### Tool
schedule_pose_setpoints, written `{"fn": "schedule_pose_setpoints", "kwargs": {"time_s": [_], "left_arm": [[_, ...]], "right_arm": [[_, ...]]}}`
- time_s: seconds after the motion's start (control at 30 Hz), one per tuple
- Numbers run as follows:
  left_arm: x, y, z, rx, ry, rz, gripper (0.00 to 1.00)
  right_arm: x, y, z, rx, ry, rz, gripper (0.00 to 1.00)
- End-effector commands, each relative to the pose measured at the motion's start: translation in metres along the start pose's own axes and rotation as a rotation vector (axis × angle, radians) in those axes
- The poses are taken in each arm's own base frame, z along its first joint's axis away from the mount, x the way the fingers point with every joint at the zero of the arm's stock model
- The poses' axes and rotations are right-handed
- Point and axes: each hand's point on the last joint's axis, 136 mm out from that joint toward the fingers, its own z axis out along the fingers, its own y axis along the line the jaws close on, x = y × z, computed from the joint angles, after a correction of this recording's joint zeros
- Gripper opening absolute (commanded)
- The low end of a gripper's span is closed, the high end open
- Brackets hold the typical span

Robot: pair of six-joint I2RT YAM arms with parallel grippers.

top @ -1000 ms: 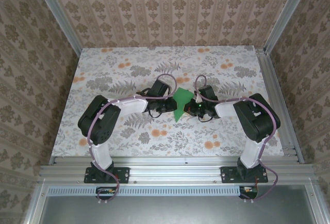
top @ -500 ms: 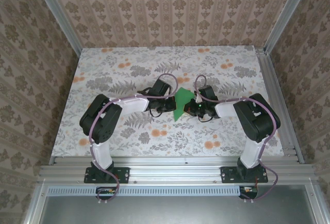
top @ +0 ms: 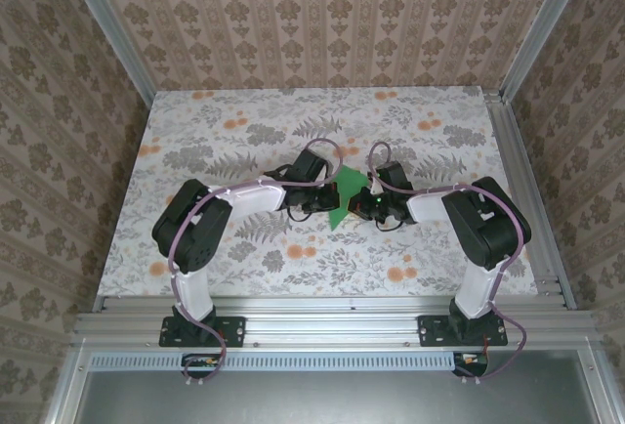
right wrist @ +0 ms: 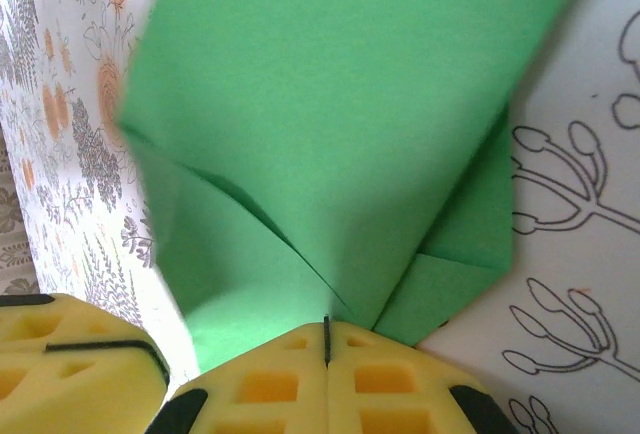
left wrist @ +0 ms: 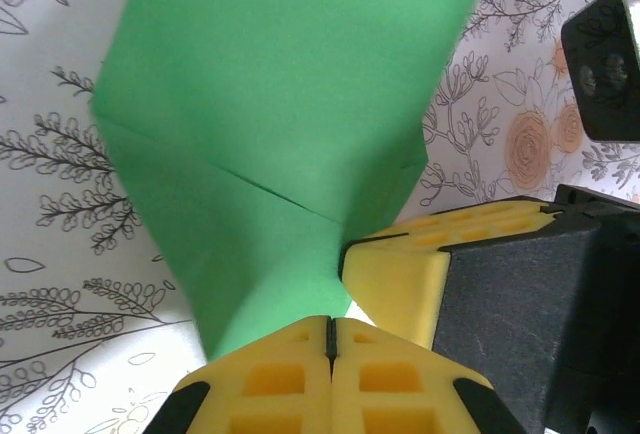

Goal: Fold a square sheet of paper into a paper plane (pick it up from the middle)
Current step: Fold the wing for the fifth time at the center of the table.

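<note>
Steadying the sheet of paper (top: 344, 192) for creasing, I gripped both sides. The left jaws and right jaws pinched it.

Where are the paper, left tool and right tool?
paper (top: 344, 197), top view, green middle.
left tool (left wrist: 330, 329), left wrist view, seam between shut pads.
right tool (right wrist: 326, 332), right wrist view, seam between shut pads.

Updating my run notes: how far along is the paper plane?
Done: the green paper carries diagonal creases and a folded-over flap. In hand: the left tool and right tool are both shut on it. Left: it looks broad, not a slim dart, so more folds likely remain.
</note>
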Motion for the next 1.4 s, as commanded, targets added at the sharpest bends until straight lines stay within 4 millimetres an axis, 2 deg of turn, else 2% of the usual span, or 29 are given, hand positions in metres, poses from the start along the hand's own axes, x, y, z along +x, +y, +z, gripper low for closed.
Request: {"fn": "schedule_pose_setpoints", "kwargs": {"time_s": [0.0,0.13,0.2,0.43,0.5,0.7,0.83,1.1,1.37], "left_arm": [[-0.002,-0.012,0.003,0.045,0.004,0.003,0.00],[0.000,-0.015,0.009,0.080,0.010,-0.023,0.00],[0.003,-0.010,0.008,0.056,0.016,-0.019,0.00],[0.002,0.020,-0.019,-0.146,-0.009,0.038,0.18],[0.002,0.025,-0.020,-0.170,-0.013,0.044,0.25],[-0.006,0.030,-0.017,-0.153,-0.027,0.032,0.31],[-0.008,0.022,-0.006,-0.074,-0.015,0.008,0.31],[-0.009,0.023,0.002,-0.079,0.003,0.014,0.28],[-0.010,0.020,0.004,-0.075,0.008,0.021,0.16]], "right_arm": [[0.024,-0.036,-0.001,0.130,0.064,0.042,0.00],[0.023,-0.035,-0.001,0.128,0.063,0.043,0.00],[0.024,-0.035,-0.002,0.128,0.064,0.042,0.00],[0.025,-0.037,-0.001,0.127,0.066,0.045,0.00],[0.024,-0.036,-0.001,0.127,0.064,0.044,0.00],[0.024,-0.036,-0.002,0.129,0.064,0.044,0.00],[0.024,-0.035,-0.003,0.127,0.063,0.043,0.00],[0.024,-0.035,-0.005,0.127,0.061,0.039,0.00],[0.023,-0.036,-0.008,0.130,0.057,0.041,0.00]]}}
